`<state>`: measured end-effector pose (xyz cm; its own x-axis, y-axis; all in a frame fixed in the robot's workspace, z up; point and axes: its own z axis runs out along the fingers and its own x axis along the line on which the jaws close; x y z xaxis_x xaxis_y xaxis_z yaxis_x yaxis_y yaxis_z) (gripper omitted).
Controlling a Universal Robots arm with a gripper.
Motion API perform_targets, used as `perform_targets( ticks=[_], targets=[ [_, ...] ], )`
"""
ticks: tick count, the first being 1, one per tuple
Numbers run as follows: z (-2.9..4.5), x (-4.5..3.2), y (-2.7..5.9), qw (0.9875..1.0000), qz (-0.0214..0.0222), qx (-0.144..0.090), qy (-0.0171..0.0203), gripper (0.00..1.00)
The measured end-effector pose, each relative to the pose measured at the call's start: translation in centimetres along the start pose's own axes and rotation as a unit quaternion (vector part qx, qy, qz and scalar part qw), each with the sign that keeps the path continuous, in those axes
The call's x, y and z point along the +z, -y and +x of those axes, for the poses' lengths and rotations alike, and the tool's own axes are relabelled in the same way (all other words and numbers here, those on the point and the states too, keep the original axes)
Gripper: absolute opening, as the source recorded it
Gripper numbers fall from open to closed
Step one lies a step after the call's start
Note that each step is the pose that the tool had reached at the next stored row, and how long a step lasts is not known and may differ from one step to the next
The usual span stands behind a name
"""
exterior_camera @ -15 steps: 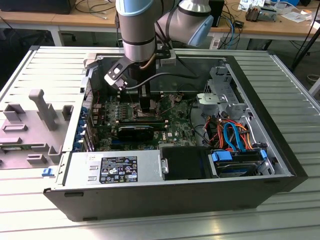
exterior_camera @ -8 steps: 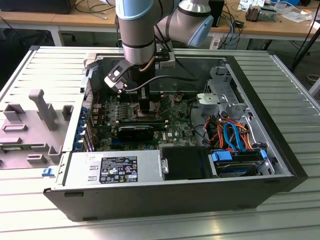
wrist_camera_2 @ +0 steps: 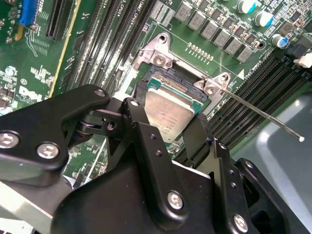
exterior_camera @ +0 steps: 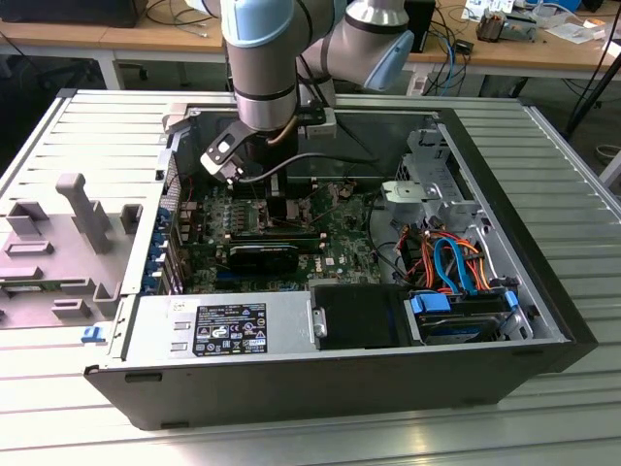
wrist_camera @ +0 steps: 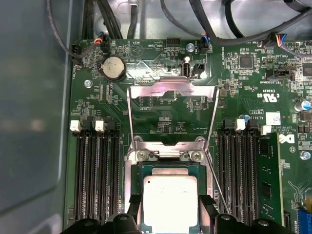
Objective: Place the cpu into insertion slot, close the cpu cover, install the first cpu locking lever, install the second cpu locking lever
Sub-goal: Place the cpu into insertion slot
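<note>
Between the pincer's [wrist_camera: 169,208] narrowly set fingers [wrist_camera: 135,207]: the cpu [wrist_camera: 169,192], gripped at two edges, over the insertion slot [wrist_camera: 127,183]. Just beyond the pincer we list the cpu cover [wrist_camera: 170,87], swung open. Beneath: green motherboard [wrist_camera: 243,97], open computer case [exterior_camera: 543,291], slatted metal table [exterior_camera: 582,194]. Behind: wooden desk [exterior_camera: 97,39].

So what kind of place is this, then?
Probably a robotics lab or workshop. An open computer case lies on a slatted metal bench, a robot arm reaches in, its gripper holding the cpu, and cluttered desks stand behind.
</note>
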<state>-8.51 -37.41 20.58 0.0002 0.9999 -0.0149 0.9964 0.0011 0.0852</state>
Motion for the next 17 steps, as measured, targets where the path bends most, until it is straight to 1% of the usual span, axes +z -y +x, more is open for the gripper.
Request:
perform_targets(
  ticks=[5,17],
  targets=[
    [0.01,0.41,0.05,1.0,0.0001,0.006,0.0005,0.55],
    [0.24,0.78,0.15,1.0,0.0002,0.005,0.0006,0.55]
  ],
)
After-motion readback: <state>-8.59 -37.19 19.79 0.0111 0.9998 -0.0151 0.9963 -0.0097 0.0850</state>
